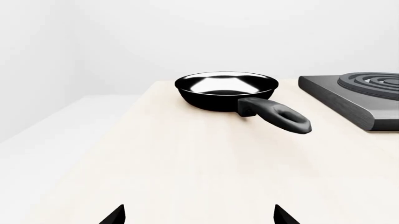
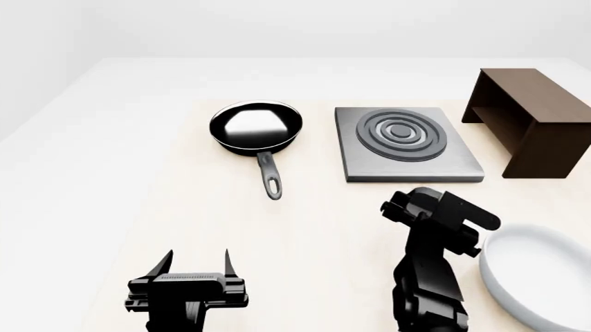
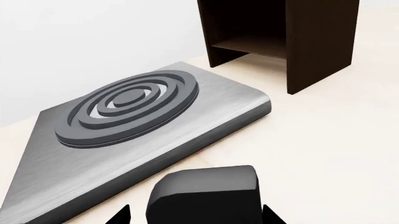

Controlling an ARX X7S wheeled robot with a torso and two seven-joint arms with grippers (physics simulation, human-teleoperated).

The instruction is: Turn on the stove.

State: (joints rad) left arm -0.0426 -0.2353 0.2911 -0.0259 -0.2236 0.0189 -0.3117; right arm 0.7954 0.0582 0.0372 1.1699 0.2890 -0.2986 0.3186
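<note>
The stove (image 2: 365, 160) is a flat grey metal plate with dark burner rings, lying mid-table; it also shows in the right wrist view (image 3: 206, 123) and at the edge of the left wrist view (image 1: 355, 105). Its black knob (image 3: 203, 193) sits on the table just in front of the plate. My right gripper (image 3: 194, 217) is open, with one fingertip on each side of the knob and a small gap at both. In the head view the right gripper (image 2: 406, 204) hides the knob. My left gripper (image 2: 198, 261) is open and empty over bare table; its fingertips (image 1: 115, 217) show in the left wrist view.
A black frying pan (image 2: 256, 126) lies left of the stove, handle toward me, also in the left wrist view (image 1: 225, 91). A dark brown shelf box (image 2: 531, 121) stands right of the stove and shows in the right wrist view (image 3: 311, 42). A white bowl (image 2: 544, 277) sits near right.
</note>
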